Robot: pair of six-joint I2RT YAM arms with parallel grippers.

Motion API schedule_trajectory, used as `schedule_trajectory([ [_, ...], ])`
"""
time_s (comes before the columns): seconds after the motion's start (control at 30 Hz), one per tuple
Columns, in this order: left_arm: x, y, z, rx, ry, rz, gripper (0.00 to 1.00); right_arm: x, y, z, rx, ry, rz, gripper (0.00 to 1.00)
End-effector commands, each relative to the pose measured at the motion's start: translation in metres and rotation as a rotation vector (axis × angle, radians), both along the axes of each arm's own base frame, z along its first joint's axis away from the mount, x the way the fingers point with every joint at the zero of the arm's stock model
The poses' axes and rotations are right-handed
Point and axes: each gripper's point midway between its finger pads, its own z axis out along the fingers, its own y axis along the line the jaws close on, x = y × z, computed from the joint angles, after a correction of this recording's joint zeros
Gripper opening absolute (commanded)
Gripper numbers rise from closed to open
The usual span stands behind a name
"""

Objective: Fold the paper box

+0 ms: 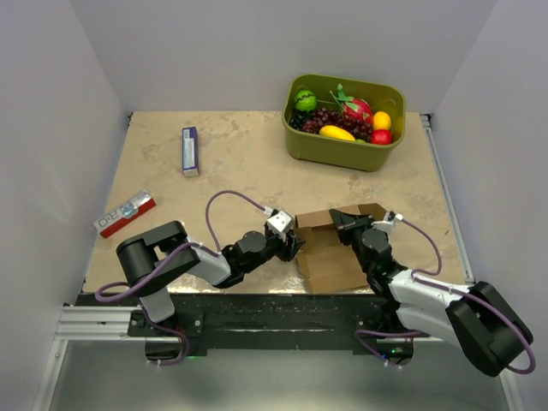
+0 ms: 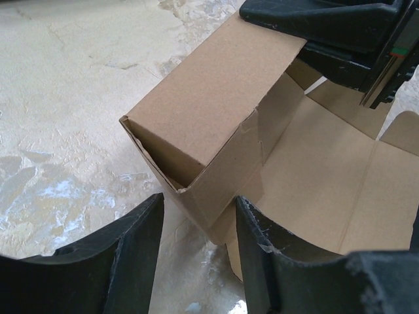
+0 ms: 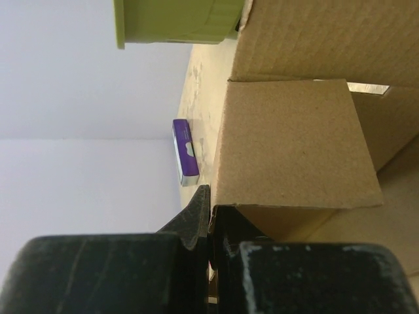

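Note:
The paper box [image 1: 330, 253] is plain brown cardboard, partly raised, lying between both arms near the table's front edge. In the left wrist view one section of the paper box [image 2: 203, 111] stands as an open sleeve, with flat panels spread out to its right. My left gripper [image 1: 294, 244] [image 2: 200, 203] is open, and the sleeve's lower corner sits just ahead of its fingers. My right gripper [image 1: 342, 224] [image 3: 209, 209] is shut on the edge of an upright cardboard wall of the paper box [image 3: 294, 144]. It also shows as a black shape [image 2: 327, 26] at the sleeve's far end.
A green bin [image 1: 334, 150] [image 3: 177, 19] of toy fruit stands at the back right. A slim purple-and-white box [image 1: 190, 151] [image 3: 185, 149] lies at the back left. A red-and-white box [image 1: 125, 213] lies near the left wall. White walls enclose the table.

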Motion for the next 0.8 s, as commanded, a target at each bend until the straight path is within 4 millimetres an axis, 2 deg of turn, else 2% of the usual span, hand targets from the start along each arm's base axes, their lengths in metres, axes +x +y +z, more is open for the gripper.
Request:
schedule_trajectory([
  [0.0, 0.013, 0.0, 0.012, -0.016, -0.054, 0.046, 0.51, -0.007, -0.002, -0.006, -0.106, -0.065, 0.039, 0.0],
  [0.17, 0.006, 0.003, 0.008, -0.017, -0.052, 0.021, 0.51, -0.016, -0.009, -0.014, -0.146, -0.073, 0.04, 0.0],
  [0.27, 0.003, 0.003, 0.004, -0.001, -0.052, -0.002, 0.51, -0.016, -0.013, -0.01, -0.167, -0.088, 0.028, 0.0],
  [0.33, 0.0, 0.005, -0.001, 0.016, -0.052, -0.012, 0.51, -0.023, -0.02, -0.022, -0.2, -0.072, 0.025, 0.0],
  [0.47, -0.005, 0.005, -0.007, 0.025, -0.045, -0.037, 0.53, -0.028, -0.027, -0.028, -0.223, -0.066, 0.011, 0.0],
  [0.77, -0.006, -0.006, -0.004, 0.009, -0.054, -0.066, 0.54, -0.032, -0.038, -0.044, -0.28, -0.013, -0.015, 0.0],
])
